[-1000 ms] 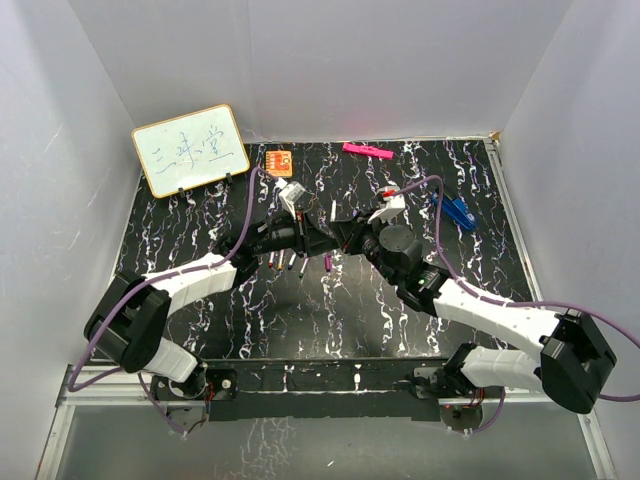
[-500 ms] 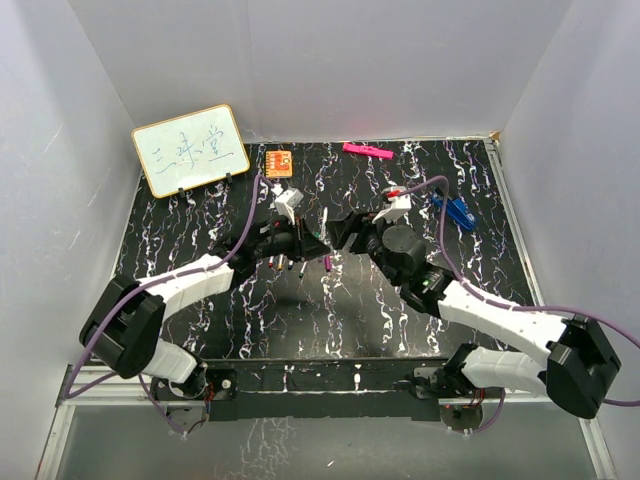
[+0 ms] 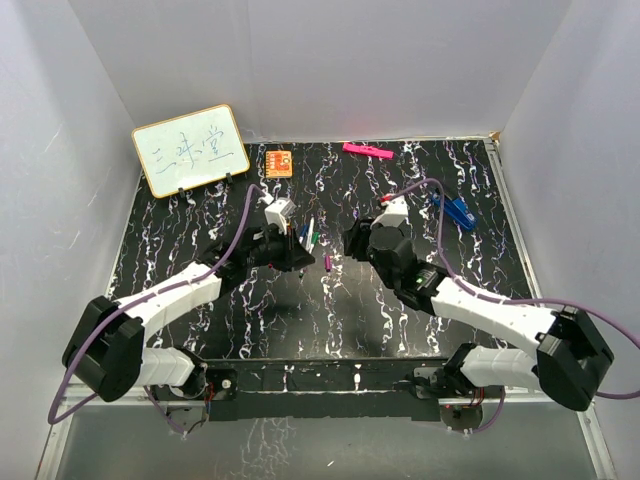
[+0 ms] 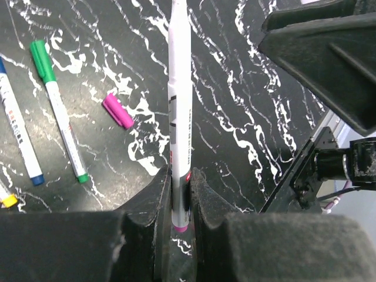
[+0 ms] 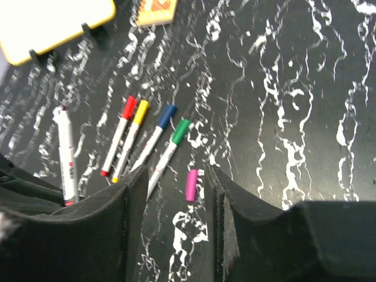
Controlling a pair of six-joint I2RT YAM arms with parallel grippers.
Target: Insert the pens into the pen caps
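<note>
My left gripper (image 4: pixel 180 194) is shut on the lower end of a white pen (image 4: pixel 179 100) with a purple base, held clear of the table. The loose purple pen cap (image 4: pixel 117 110) lies flat on the black marbled table. My right gripper (image 5: pixel 176 176) hangs partly open well above the table, not touching that cap. Several pens lie side by side with caps on: red (image 5: pixel 120 138), yellow (image 5: pixel 132 138), blue (image 5: pixel 155 135) and green (image 5: pixel 170 150). From above, the left gripper (image 3: pixel 298 255) and the right gripper (image 3: pixel 355 240) flank the cap (image 3: pixel 327 263).
A small whiteboard (image 3: pixel 190 148) stands at the back left. An orange card (image 3: pixel 279 162) and a flat pink bar (image 3: pixel 366 151) lie along the back edge. Blue clip-like pieces (image 3: pixel 458 210) sit at the right. White walls close in the table on three sides.
The two grippers were together a second ago and have drawn apart. The right one opened and moved back right and lower. The left one pulled back left, still holding the pen.
</note>
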